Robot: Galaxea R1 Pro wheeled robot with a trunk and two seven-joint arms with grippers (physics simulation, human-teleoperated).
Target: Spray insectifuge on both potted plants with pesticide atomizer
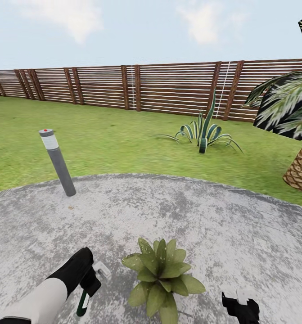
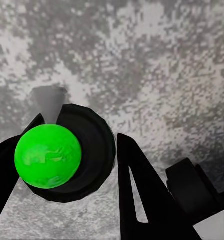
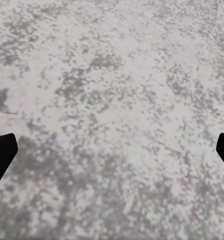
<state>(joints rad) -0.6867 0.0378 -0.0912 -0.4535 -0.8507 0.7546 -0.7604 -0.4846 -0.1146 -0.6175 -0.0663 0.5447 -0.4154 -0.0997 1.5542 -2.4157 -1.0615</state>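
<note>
Looking down from the head view, the left gripper (image 1: 91,282) clamped the slim dark green pesticide atomizer (image 1: 83,304) just beside the low green-leaved potted plant (image 1: 162,274) on the round grey stone patio (image 1: 223,225), probably so that spray could reach the leaves. A grey lamp post (image 1: 58,163) stood well beyond the plant, and the black right gripper (image 1: 241,308) hung near the plant's other side. Seen from the left wrist, the atomizer's bright green end (image 2: 48,156) sat between dark fingers (image 2: 142,195). Across the right wrist view, finger tips (image 3: 2,152) stood wide apart over bare stone, holding nothing.
</note>
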